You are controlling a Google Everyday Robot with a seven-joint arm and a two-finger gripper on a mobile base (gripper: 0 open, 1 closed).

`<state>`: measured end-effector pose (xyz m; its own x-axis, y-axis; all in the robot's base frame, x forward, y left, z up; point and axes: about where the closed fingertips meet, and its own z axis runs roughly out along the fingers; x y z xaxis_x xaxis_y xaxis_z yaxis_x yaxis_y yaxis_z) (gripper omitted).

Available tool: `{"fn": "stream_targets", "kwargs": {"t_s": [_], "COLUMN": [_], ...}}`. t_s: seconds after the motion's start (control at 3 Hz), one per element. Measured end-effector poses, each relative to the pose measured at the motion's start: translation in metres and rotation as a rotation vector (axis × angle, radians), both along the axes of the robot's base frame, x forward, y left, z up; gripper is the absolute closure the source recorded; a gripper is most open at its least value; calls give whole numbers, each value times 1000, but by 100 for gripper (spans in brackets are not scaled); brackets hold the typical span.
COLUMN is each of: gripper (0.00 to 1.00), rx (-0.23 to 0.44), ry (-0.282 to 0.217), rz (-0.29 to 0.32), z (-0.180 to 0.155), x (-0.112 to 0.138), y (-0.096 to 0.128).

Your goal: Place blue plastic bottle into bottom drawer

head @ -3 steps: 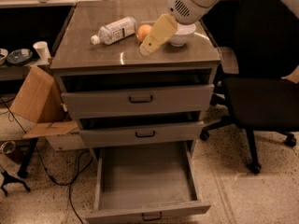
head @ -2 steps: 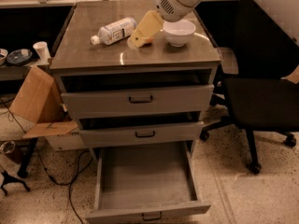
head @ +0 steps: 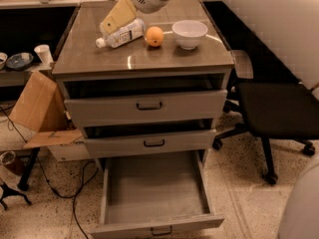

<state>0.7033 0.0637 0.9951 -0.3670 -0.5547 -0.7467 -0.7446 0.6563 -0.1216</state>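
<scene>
hand point(head: 112, 22): hanging over rear of bench point(head: 164, 59), tilting down toward frame-left, fingertips above cap end of bottle point(head: 123, 34). Overlapping it in view; contact cannot tell.
hand state: wide or narrow, cannot tell.
arm point(head: 259, 14): white, reaching in from top-right corner, taking up much of frame-right.
bottle: lying on its side on bench, rear-left area. White cap pointing front-left, label w/ dark print facing up. Lying outside all drawers.
orange point(head: 154, 36): sitting just beside bottle on its frame-right, between bottle & bowl point(head: 190, 34). Touching bottle or not, cannot tell.
bowl: white, standing upright near orange, apart from it.
btm drawer point(head: 154, 195): standing pulled far out, plain grey floor showing in full, small dark handle at front edge.
mid drawer point(head: 149, 143): sitting slightly out, dark gap showing above its front.
top drawer point(head: 147, 106): also sitting slightly out, dark gap under bench top.
chair point(head: 279, 108): black, standing frame-right of drawers on speckled floor.
box point(head: 40, 108): cardboard, leaning at frame-left of drawers, flap hanging open.
cup point(head: 43, 54): white, standing on low shelf at frame-left.
</scene>
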Motion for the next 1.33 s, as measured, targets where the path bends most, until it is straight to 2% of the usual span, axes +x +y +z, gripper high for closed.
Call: {"fn": "stream_targets", "kwargs": {"t_s": [0.33, 0.67, 1.0, 1.33], "gripper": [0, 0, 0, 0], "rx": [2, 28, 10, 7], "ry": [-2, -36, -37, 2], "rz": [-7, -100, -136, -199], "z": [0, -4, -32, -50], "x": [1, 14, 51, 100], "y": [1, 7, 37, 68]}}
